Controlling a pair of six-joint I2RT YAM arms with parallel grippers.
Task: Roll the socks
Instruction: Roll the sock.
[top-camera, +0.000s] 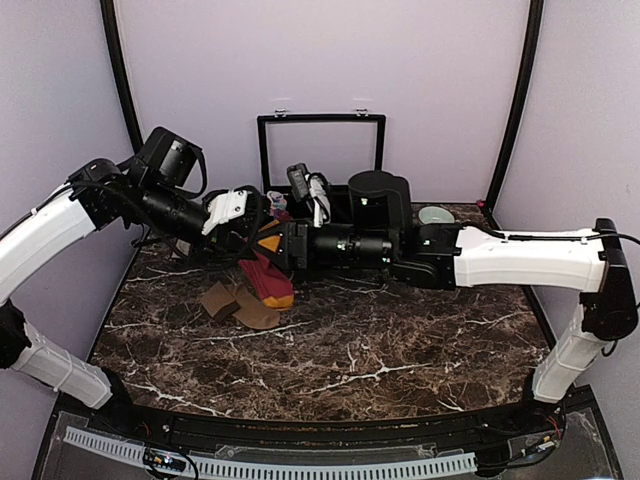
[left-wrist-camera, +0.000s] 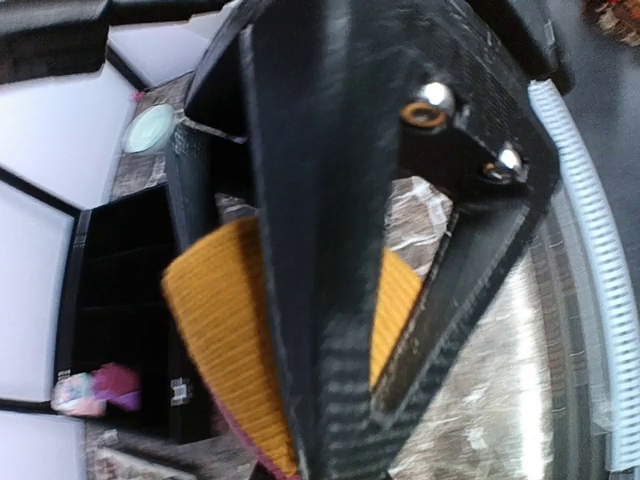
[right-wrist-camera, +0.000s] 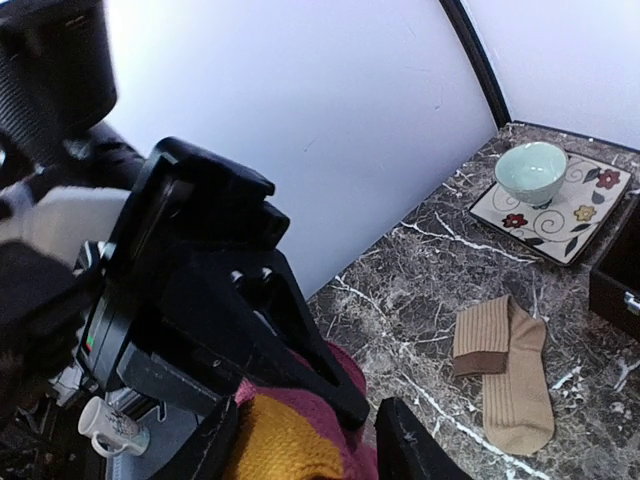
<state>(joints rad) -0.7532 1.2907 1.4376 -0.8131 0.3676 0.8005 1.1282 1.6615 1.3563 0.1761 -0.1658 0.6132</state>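
Maroon sock (top-camera: 266, 276) with the orange toe hangs over the table (top-camera: 400, 350), left of centre. The tan socks (right-wrist-camera: 510, 370) lie flat at the maroon sock's 7 o'clock in the top view. At the back, a black compartment box (left-wrist-camera: 120, 270) holds a pink-and-blue bundle (left-wrist-camera: 98, 390) (too blurred to say which compartment). A pale green bowl (right-wrist-camera: 530, 170) sits on a floral plate (right-wrist-camera: 585, 215). The arms hide the maroon sock's cuff. The left gripper (top-camera: 256, 235) is clamped on the sock's upper orange part. The right gripper (right-wrist-camera: 300, 452) stands part-open, a finger either side of the sock. Its tips are cut off by the frame edge, so contact cannot be told.
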